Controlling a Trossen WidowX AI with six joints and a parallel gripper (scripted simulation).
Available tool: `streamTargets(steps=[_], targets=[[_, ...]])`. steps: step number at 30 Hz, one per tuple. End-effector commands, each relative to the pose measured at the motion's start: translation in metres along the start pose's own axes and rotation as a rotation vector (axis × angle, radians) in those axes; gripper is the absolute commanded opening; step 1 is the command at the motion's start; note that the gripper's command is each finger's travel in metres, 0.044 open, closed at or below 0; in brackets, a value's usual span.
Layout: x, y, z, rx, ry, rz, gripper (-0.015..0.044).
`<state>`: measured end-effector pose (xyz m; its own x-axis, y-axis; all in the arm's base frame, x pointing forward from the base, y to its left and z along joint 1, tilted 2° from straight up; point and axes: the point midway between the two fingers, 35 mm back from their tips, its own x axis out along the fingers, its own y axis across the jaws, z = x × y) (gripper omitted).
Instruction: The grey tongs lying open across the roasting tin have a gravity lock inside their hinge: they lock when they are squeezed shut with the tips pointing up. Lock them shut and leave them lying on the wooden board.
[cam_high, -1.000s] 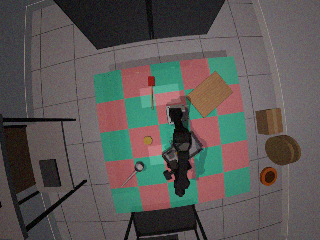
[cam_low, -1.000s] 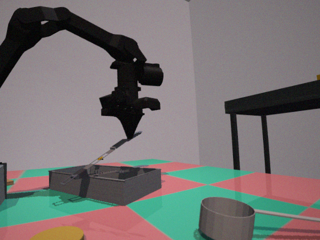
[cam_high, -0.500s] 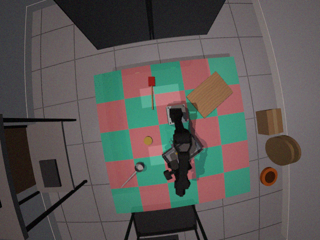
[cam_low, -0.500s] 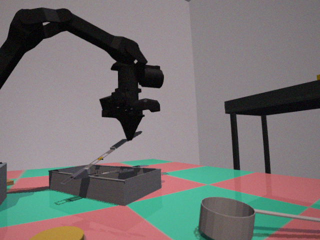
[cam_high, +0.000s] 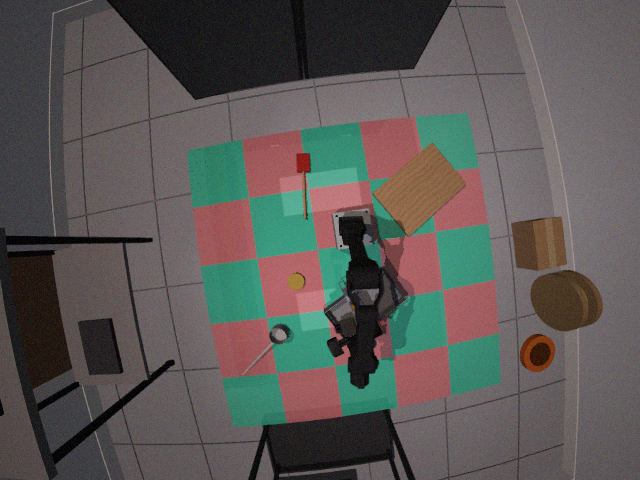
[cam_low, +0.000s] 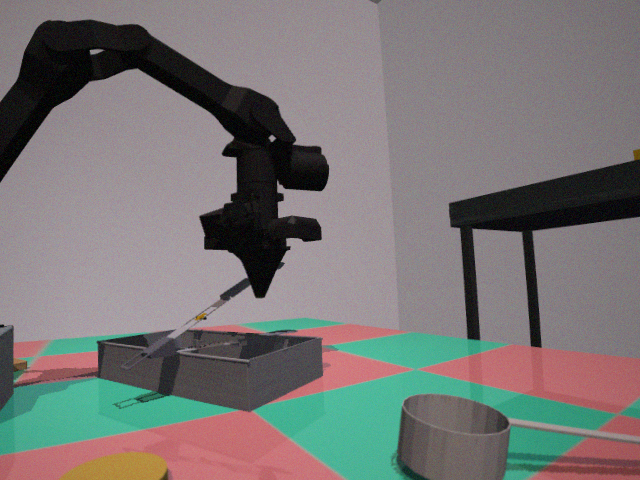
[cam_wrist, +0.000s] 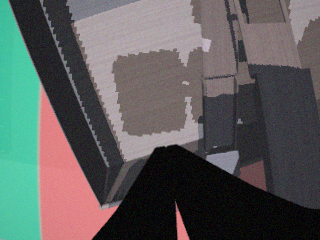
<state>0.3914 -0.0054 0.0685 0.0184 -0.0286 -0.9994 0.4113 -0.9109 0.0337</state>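
The grey tongs (cam_low: 173, 335) (cam_wrist: 290, 125) lie open and sloping across the roasting tin (cam_high: 337, 312) (cam_low: 289, 364) (cam_wrist: 57, 100), one end raised beyond the rim, with a small orange part midway. In the top view the arm hides most of them. My gripper (cam_low: 260, 295) (cam_wrist: 166, 156) is shut and empty, pointing down by the raised end of the tongs. In the wrist view both tong arms lie right of the fingertips; whether they touch is unclear. The wooden board (cam_high: 419, 189) lies flat at the upper right of the top view, with nothing on it.
A small saucepan (cam_high: 279, 334) (cam_low: 454, 439) with a long handle stands left of the tin. A yellow disc (cam_high: 296, 281) (cam_low: 118, 467) lies nearby. A red-headed spatula (cam_high: 303, 162) lies further back. The arm's base plate (cam_high: 338, 229) is between tin and board.
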Motion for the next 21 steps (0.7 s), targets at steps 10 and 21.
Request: streamTargets(steps=[10, 21], targets=[[0.024, 0.0, 0.002, 0.004, -0.008, 0.002, -0.015], [0.033, 0.0, 0.003, 0.004, -0.008, 0.002, -0.015]])
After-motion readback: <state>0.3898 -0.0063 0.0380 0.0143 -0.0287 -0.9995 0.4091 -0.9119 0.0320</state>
